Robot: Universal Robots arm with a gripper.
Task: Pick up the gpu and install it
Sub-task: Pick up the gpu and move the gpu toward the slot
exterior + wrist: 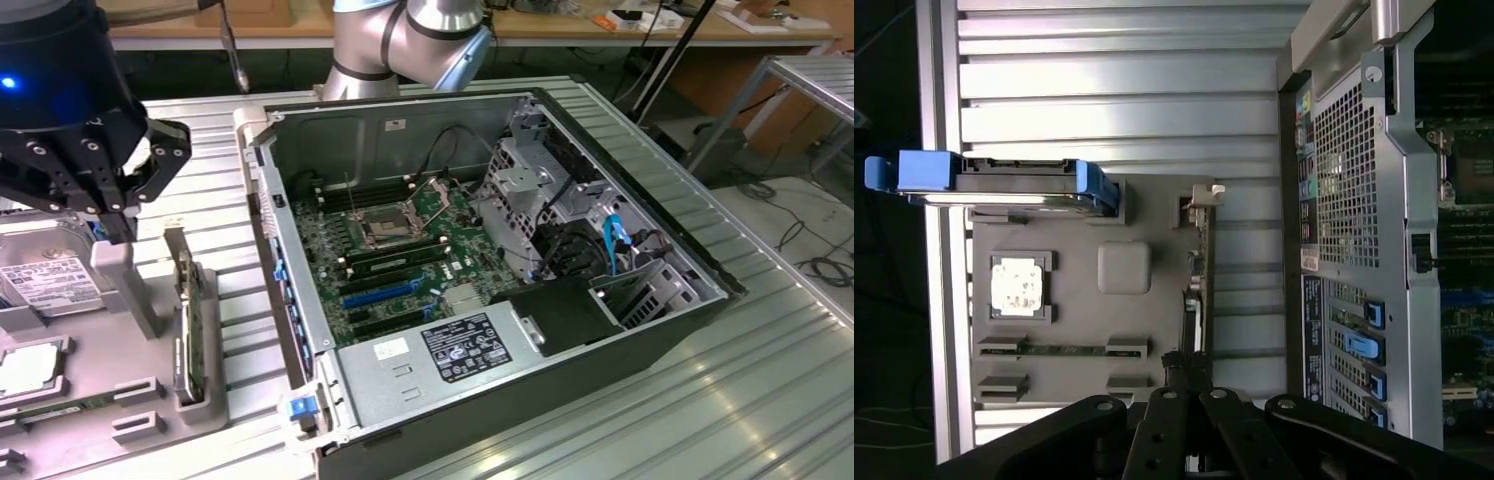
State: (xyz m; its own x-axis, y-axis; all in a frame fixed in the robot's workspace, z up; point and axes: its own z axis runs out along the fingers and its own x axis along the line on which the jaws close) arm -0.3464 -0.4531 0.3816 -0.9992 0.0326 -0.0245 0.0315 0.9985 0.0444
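Observation:
The gpu (187, 320) stands on its long edge in a slot of the grey parts tray (134, 400), at the exterior view's left. It is a thin green card with a metal bracket at one end. My black gripper (118, 225) hangs above the tray, a little off to the side of the card and apart from it, fingers shut and empty. In the wrist view the gpu (1199, 270) shows edge on as a thin strip, and my gripper (1187, 368) has its tips pressed together over the card's near end.
The open computer case (641, 330) lies on the ribbed metal table (747, 400), with the motherboard and its blue slots (387, 293) exposed. On the tray are a hard drive (1004, 180) with blue rails, a processor (1019, 285) and a memory stick (1059, 350).

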